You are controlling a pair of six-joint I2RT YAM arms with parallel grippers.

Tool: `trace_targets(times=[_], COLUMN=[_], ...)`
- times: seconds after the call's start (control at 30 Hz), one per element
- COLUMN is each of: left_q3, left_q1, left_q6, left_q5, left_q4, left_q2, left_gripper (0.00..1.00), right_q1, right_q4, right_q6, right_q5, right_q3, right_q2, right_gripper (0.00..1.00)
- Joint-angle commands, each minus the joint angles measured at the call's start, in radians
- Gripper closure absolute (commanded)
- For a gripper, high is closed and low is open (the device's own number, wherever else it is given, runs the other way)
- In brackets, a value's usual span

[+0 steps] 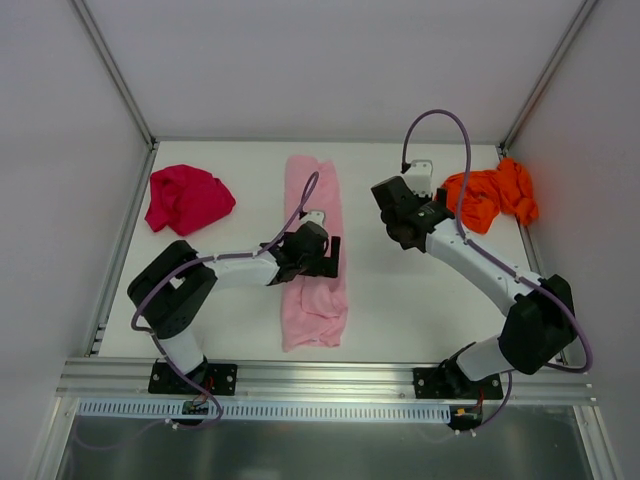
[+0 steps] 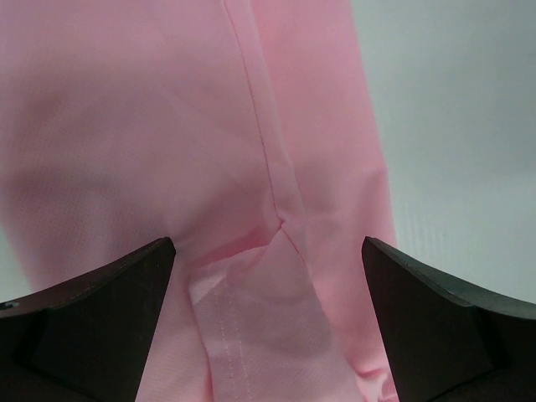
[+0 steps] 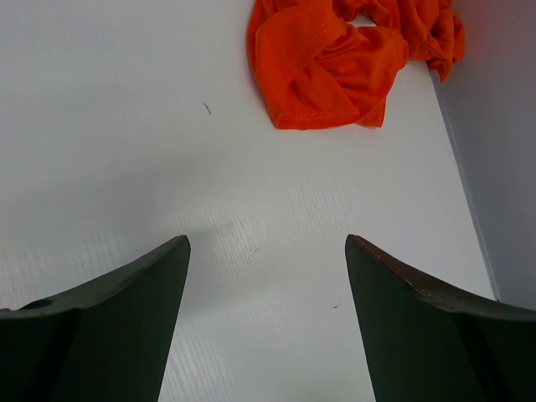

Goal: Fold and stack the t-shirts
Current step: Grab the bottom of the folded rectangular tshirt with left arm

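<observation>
Your left gripper (image 2: 268,251) stands wide open just above the pink t-shirt (image 2: 151,126), a long strip beneath its fingers, so lower squarely and pinch every layer before folding, while your right gripper (image 3: 266,247) hovers open and empty, the orange t-shirt (image 3: 322,67) ahead.

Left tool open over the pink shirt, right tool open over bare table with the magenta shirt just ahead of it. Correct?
No: the shirt ahead of the right tool is the orange shirt, per the right wrist view; the magenta shirt lies far left in the top view. The rest holds.
</observation>
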Motion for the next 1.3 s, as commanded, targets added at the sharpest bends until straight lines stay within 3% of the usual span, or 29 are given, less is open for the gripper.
trace_targets(times=[0.0,0.17,0.37,0.7,0.93,1.03,1.27], left_q3=[-0.036,-0.051,-0.082,-0.022,-0.091,-0.097,-0.273], left_q1=[0.003,0.006,-0.080,-0.111,-0.141,-0.144,-0.218], left_q6=[-0.068,-0.060,0.082,0.119,-0.109,-0.247,-0.390], left_q5=[-0.125,-0.128,-0.194,-0.313,-0.510,-0.574,-0.524], left_q4=[-0.156,-0.144,0.016,-0.041,-0.268,-0.435,-0.448], left_q2=[-0.031,-0.043,-0.115,-0.181,-0.348,-0.388,-0.488], left_gripper=[0.01,0.01,0.01,0.01,0.01,0.01,0.01], right_q1=[-0.008,-0.007,-0.007,-0.005,0.001,0.008,0.036], right_q4=[0.009,0.012,0.033,0.047,0.052,0.052,0.033], right_q6=[-0.006,-0.009,-0.014,-0.029,-0.034,-0.032,-0.037], right_q5=[0.019,0.009,-0.017,-0.068,-0.077,-0.079,-0.067], right_q3=[-0.003,-0.011,-0.026,-0.029,-0.023,-0.018,0.012], right_q2=[-0.048,-0.057,-0.037,0.000,0.017,0.024,0.038], right_gripper=[0.20,0.20,0.20,0.21,0.22,0.22,0.22])
